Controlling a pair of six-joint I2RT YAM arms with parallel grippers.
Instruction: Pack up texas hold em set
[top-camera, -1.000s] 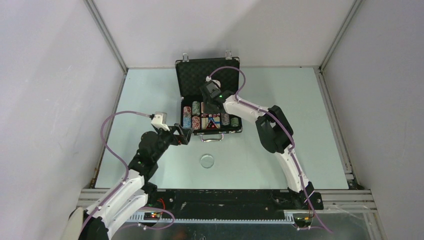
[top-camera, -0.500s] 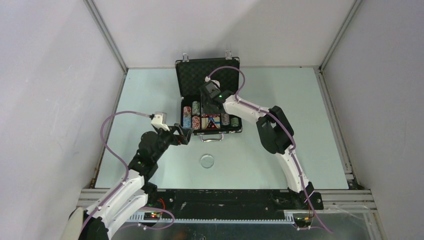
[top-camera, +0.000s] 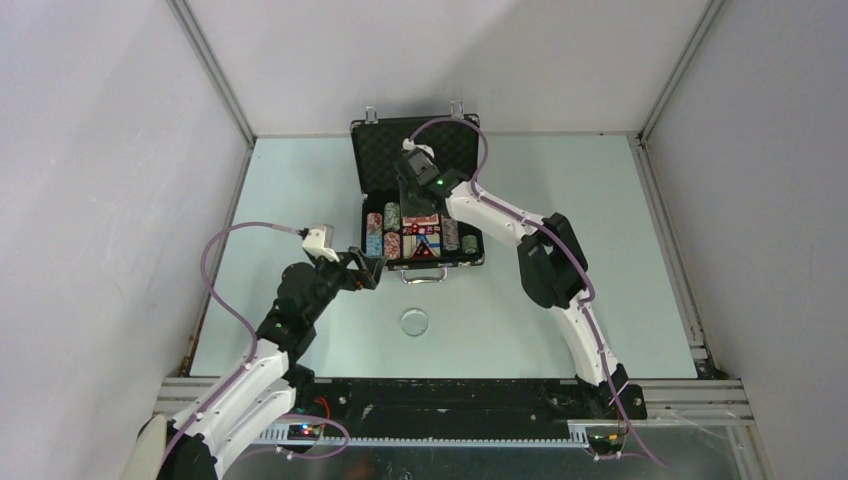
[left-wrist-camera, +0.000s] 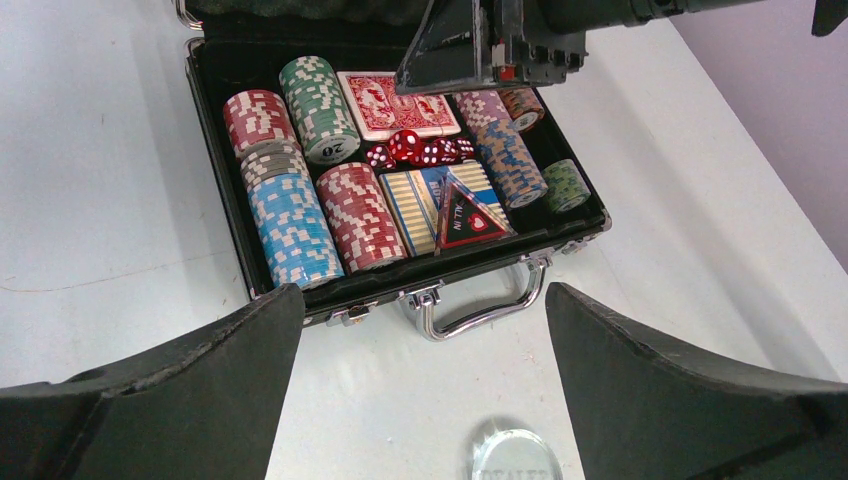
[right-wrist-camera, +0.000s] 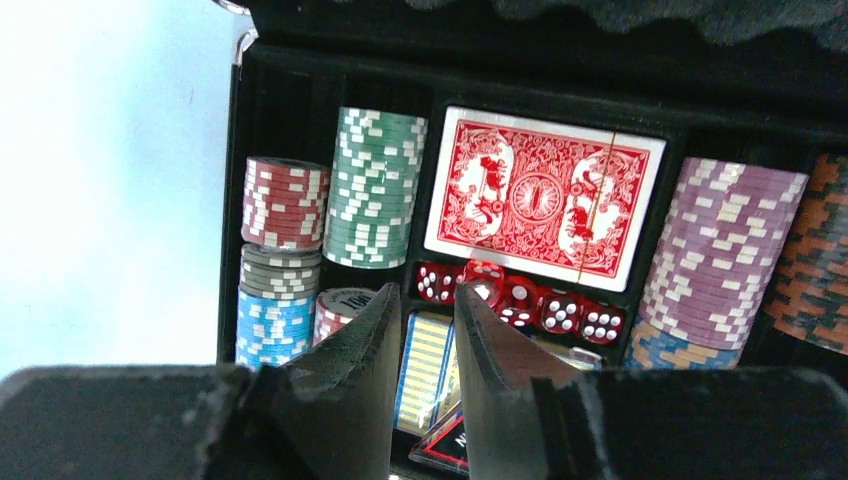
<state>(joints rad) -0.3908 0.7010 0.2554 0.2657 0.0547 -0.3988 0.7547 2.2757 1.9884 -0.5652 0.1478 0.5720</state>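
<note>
The black briefcase (top-camera: 471, 262) lies open at the back of the table, its foam lid (top-camera: 385, 150) standing up. Striped chip stacks (left-wrist-camera: 295, 230), red-backed cards (right-wrist-camera: 540, 195) and red dice (right-wrist-camera: 560, 312) fill its tray. My right gripper (right-wrist-camera: 427, 295) hangs over the tray's middle, just short of the dice, jaws a narrow gap apart with nothing between them. Wide open, my left gripper (left-wrist-camera: 422, 300) hovers above the table at the case's front left corner, left of the silver handle (left-wrist-camera: 480, 310). The clear round disc (top-camera: 414, 321) lies on the table below it, outside the case.
A triangular "ALL IN" plaque (left-wrist-camera: 465, 215) and a striped card box (left-wrist-camera: 425, 205) sit in the tray's front middle. Grey walls close in the table on both sides and at the back. The right arm (top-camera: 545, 260) reaches across the case's right side.
My right gripper has shifted back toward the lid; its jaws widened briefly and narrowed again. The left arm and the disc have not moved.
</note>
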